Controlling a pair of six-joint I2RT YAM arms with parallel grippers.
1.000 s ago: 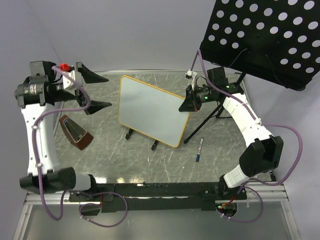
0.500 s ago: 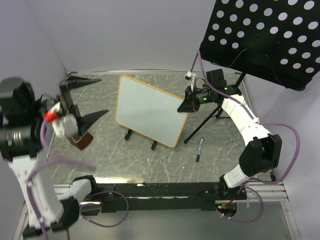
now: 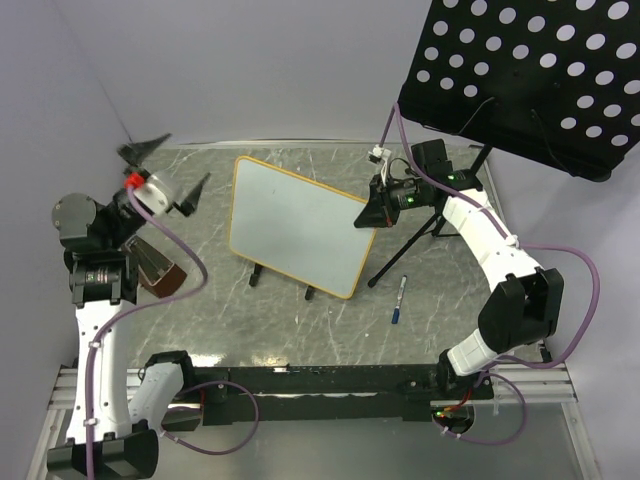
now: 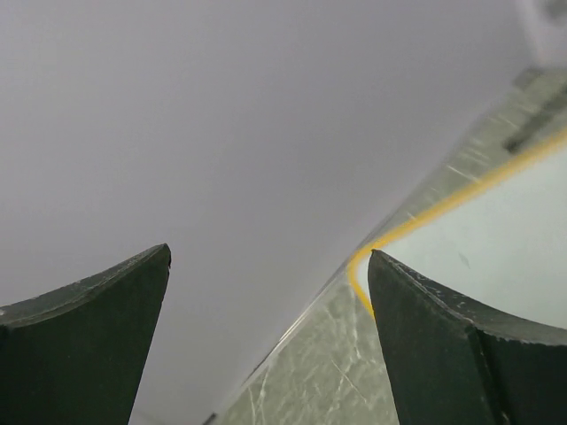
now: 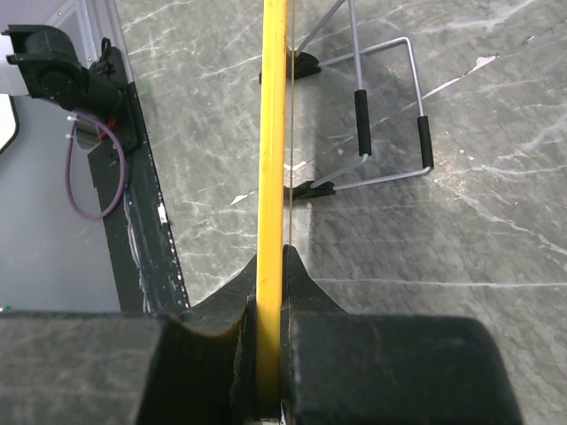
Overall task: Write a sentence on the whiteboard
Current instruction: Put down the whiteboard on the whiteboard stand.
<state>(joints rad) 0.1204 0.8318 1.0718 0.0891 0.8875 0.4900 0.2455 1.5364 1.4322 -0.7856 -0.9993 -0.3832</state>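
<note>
A grey marbled surface (image 3: 300, 330) carries everything, with a black perforated music-stand panel (image 3: 520, 70) above its far right corner. The white, orange-framed whiteboard (image 3: 295, 225) stands mid-surface on black clip feet. The right pincer (image 3: 368, 212) is clamped on its right edge. The left pincer (image 3: 187, 158) hangs wide, holding nothing, near its upper left corner. A brown wedge (image 3: 160, 268), perhaps a metronome, sits left, and a thin blue-tipped marker (image 3: 399, 300) lies right.

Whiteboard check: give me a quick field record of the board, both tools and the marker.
whiteboard: standing on the table, no writing visible on its face in the top view
right tool: shut on the whiteboard's right edge
left tool: open, holding nothing, raised to the left of the whiteboard
marker: lying on the table right of the whiteboard, not held
</note>
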